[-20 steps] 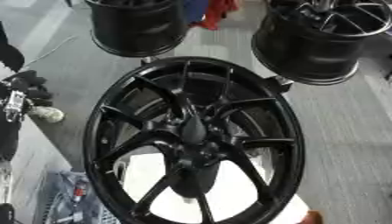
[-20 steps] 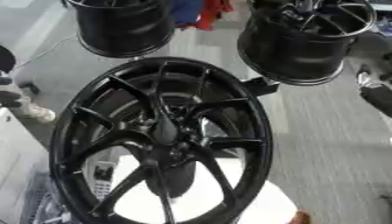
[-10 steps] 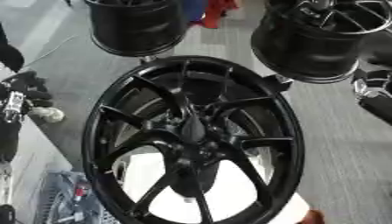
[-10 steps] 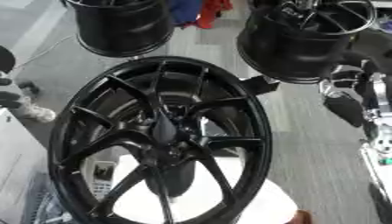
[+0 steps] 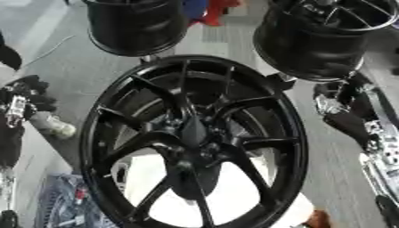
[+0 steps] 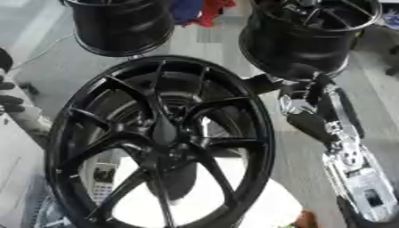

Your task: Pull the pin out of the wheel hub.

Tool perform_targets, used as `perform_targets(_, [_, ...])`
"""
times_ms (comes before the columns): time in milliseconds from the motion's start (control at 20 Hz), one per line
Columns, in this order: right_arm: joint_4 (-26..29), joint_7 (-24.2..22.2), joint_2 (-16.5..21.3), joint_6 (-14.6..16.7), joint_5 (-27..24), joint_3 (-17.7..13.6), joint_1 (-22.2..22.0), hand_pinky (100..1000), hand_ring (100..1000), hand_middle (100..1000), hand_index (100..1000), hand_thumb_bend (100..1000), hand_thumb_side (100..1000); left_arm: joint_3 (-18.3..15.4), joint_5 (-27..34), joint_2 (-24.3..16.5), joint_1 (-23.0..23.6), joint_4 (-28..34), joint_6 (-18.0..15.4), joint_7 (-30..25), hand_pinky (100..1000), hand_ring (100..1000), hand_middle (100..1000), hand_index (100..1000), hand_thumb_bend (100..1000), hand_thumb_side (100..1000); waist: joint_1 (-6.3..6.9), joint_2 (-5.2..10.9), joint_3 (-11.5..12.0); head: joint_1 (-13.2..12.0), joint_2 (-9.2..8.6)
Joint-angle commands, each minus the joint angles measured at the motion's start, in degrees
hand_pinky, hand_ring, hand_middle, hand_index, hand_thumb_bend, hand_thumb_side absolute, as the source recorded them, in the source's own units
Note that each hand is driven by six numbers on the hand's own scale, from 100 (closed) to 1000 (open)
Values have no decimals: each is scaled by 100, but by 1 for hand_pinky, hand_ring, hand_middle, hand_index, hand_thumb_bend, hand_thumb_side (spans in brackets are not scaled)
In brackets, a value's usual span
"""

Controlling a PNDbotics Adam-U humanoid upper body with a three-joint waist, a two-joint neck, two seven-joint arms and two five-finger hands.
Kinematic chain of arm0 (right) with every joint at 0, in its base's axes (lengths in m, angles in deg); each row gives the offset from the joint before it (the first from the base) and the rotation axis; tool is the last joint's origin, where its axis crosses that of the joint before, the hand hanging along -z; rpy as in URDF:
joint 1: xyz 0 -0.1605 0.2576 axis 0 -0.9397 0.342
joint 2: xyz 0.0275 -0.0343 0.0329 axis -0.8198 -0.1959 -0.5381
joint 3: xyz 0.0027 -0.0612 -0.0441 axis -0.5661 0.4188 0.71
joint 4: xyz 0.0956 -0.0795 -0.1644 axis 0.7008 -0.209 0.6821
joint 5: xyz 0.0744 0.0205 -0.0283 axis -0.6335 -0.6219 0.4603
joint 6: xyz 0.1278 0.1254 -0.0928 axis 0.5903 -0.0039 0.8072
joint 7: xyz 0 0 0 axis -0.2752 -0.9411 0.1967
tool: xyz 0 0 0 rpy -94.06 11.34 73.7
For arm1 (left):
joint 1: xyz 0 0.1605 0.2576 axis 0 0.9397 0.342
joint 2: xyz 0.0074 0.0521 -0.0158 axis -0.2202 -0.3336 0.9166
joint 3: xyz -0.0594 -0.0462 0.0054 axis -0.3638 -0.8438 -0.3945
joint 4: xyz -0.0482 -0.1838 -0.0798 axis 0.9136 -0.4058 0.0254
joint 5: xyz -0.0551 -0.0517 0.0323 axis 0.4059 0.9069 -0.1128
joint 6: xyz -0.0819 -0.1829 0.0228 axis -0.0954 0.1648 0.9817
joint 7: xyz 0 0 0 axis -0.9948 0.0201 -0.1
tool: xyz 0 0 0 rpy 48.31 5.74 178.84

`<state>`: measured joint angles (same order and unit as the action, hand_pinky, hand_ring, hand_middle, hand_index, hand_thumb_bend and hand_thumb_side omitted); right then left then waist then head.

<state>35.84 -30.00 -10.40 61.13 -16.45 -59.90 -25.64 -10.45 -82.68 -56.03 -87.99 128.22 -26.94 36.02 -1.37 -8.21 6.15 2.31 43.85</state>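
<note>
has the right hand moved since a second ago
Yes. The right hand has come in from the right edge, toward the big wheel's rim.

Behind the work: spare rims and cloth

Two glossy black wheel rims [image 5: 134,24] [image 5: 323,35] stood on grey floor [image 5: 66,58]; red-and-blue cloth [image 5: 204,10] lay between them.

A large black wheel hub [image 5: 195,142] is seen face-on at the middle of the view, its rim glossy and slightly tilted. Thin paired spokes are spread from a dark centre boss [image 5: 193,133] out to the rim. The pin cannot be made out against the black metal.
</note>
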Motion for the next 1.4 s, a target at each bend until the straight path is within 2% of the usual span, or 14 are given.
perform_targets(50, [23,-60,8,21,-44,22,87,652,657,730,823,130,123,20,-35,-34,-69,68,-7,-24,620,622,692,807,100,687,9,54,-8,23,27])
perform_targets(1000, [-92,-84,-61,-2,20,8,83,657,662,738,833,140,167,45,-24,-27,-43,51,-14,-69,621,625,693,805,100,692,25,79,-25,6,27])
perform_targets(1400, [-121,30,-6,6,18,-124,-44,656,660,733,832,149,171,41,-32,-30,-41,42,-14,-65,622,626,694,805,100,694,14,82,-41,8,27])
